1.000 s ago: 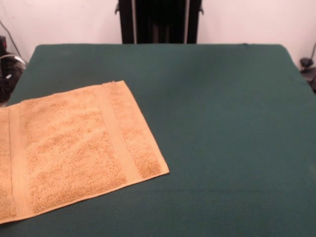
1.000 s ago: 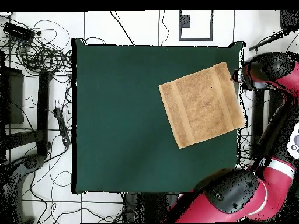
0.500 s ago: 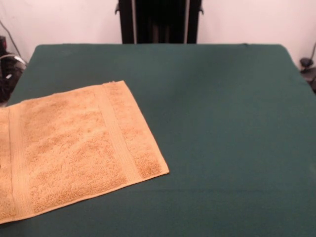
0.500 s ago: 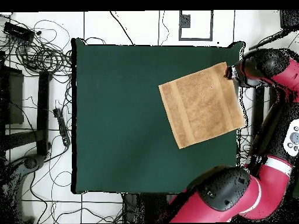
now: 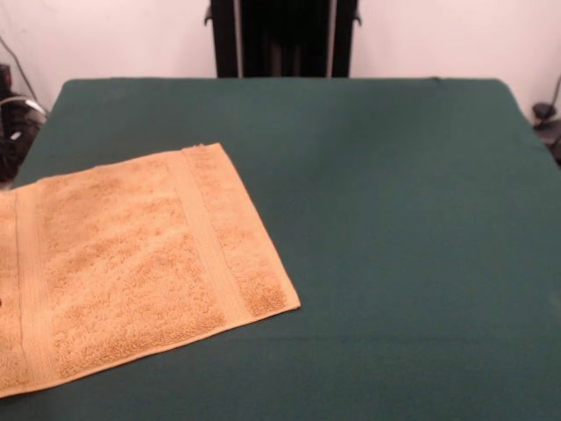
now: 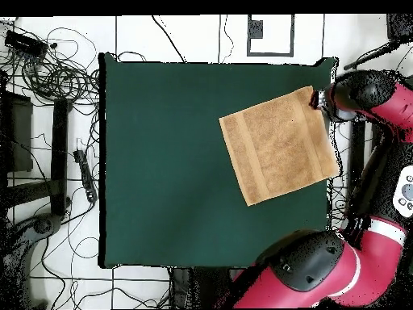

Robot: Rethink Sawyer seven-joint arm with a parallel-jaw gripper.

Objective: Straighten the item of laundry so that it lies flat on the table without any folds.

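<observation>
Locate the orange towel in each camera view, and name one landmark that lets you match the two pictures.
Front view: the towel lies flat at the lower left, running off the left edge.
Overhead view: the towel sits at the table's upper right, by its right edge.
Shared landmark: the towel's woven band stripes.

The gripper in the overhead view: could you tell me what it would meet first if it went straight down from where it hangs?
Probably the towel: the gripper hangs at its corner by the table edge. Height is unclear, and it might just miss the cloth.

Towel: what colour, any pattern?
Orange-tan towel, woven band stripes near two opposite edges; clearest in the front view.
</observation>
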